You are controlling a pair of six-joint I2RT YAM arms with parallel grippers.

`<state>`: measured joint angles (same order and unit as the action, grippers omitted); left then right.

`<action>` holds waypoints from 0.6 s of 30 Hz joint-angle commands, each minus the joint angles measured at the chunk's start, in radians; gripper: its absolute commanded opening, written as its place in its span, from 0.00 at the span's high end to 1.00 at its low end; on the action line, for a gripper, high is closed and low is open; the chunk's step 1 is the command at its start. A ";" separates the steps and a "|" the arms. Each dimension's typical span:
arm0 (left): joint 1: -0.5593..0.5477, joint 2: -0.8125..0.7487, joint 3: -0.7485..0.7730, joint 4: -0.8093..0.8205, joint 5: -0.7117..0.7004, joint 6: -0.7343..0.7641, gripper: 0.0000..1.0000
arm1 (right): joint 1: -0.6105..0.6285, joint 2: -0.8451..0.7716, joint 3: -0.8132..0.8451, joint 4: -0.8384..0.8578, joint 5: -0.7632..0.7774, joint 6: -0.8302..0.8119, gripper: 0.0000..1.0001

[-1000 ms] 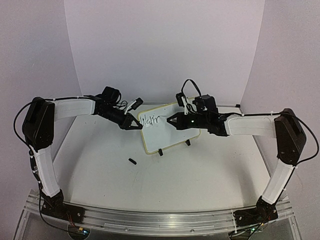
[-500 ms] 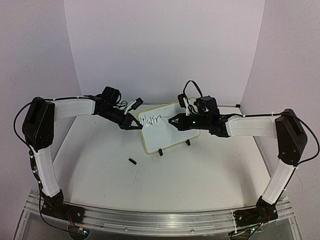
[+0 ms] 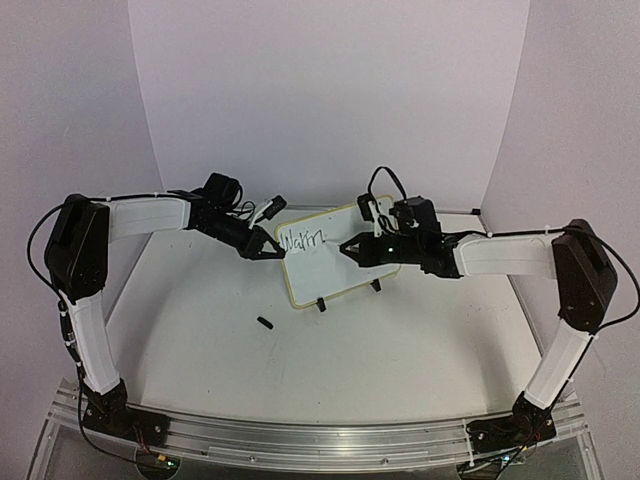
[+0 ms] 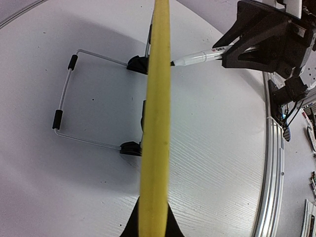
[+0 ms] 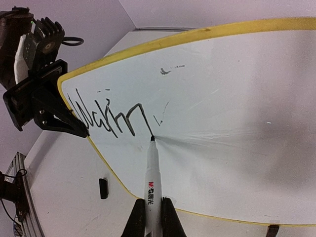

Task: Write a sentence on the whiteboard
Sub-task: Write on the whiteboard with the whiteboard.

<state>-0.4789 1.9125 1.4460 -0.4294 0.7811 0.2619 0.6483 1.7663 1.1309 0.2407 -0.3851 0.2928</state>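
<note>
The whiteboard (image 3: pixel 345 268) stands tilted at mid-table on its black clip feet; its white face fills the right wrist view (image 5: pixel 222 123). The sentence (image 3: pixel 301 240) reads "Warm" in black near the board's upper left (image 5: pixel 106 116). My left gripper (image 3: pixel 272 248) is shut on the board's left yellow edge, seen edge-on in the left wrist view (image 4: pixel 155 148). My right gripper (image 3: pixel 352 248) is shut on a white marker (image 5: pixel 153 187), whose black tip touches the board at the end of the last stroke. The marker also shows in the left wrist view (image 4: pixel 200 56).
The black marker cap (image 3: pixel 265 322) lies on the table in front of the board and also shows in the right wrist view (image 5: pixel 103 188). The board's wire stand (image 4: pixel 66 94) rests on the table behind it. An aluminium rail (image 3: pixel 320 440) runs along the near edge.
The right gripper has moved the marker rightward along the board, adding strokes so the text went from "War" with partial strokes to "Warm". The left arm and board stayed still.
</note>
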 commanded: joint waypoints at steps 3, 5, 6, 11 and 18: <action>-0.041 0.049 -0.006 -0.121 -0.030 0.011 1.00 | -0.005 -0.074 0.017 0.021 0.000 -0.001 1.00; -0.041 0.049 -0.006 -0.122 -0.031 0.012 1.00 | -0.005 -0.064 0.029 0.020 0.004 -0.006 1.00; -0.041 0.049 -0.006 -0.122 -0.031 0.012 1.00 | -0.005 -0.057 0.035 0.020 0.004 -0.007 1.00; -0.041 0.051 -0.006 -0.124 -0.031 0.013 1.00 | -0.005 -0.024 0.060 0.022 -0.009 -0.006 1.00; -0.041 0.053 -0.006 -0.123 -0.031 0.013 1.00 | -0.005 0.004 0.078 0.020 -0.014 -0.005 1.00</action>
<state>-0.4793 1.9127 1.4464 -0.4294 0.7811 0.2619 0.6483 1.7412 1.1632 0.2392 -0.3871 0.2924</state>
